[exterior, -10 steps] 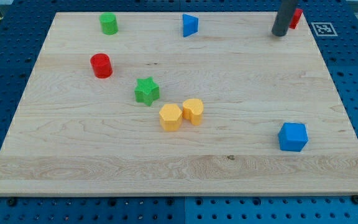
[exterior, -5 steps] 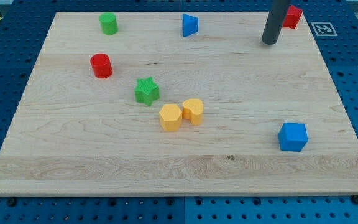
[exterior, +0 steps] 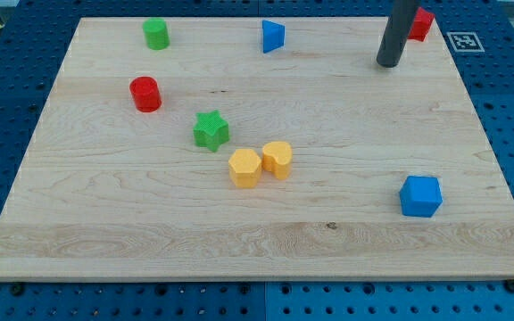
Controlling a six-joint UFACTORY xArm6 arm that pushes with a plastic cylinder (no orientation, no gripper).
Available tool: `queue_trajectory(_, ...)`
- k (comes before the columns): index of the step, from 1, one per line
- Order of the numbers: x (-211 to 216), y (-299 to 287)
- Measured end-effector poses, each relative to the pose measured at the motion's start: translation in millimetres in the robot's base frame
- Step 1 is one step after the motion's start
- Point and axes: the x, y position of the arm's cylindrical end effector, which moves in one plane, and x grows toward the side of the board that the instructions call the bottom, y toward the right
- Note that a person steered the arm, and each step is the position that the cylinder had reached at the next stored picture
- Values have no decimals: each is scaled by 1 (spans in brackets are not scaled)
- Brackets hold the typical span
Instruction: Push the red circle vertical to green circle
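Lying across most of the view, the wooden board [exterior: 266, 241] is being set off against a blue pegboard surface [exterior: 7, 98]. My tip [exterior: 386, 63] is being held near the view's top right, at the end of a plain dark rod (with no jaws to open or close, so nothing is being held by it); it is standing just beside a red block [exterior: 422, 22], whose shape cannot be told, and well apart from everything else. A blue cube-like block [exterior: 419, 196] is being seen low on the view's right. Two yellow blocks are being shown touching near the middle, a hexagonal one [exterior: 244, 168] and a rounder one [exterior: 277, 159]. A green star [exterior: 211, 130] is lying just above and left of them. The red circle [exterior: 145, 94] is sitting on the view's left, below the green circle [exterior: 156, 34] and slightly left of it. A blue triangle [exterior: 273, 36] is resting at the top centre.
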Motion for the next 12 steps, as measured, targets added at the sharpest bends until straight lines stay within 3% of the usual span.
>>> queue_trajectory(3, 27, -19)
queue_trajectory(5, 28, -121)
queue_trajectory(8, 28, -176)
queue_trajectory(12, 24, -341)
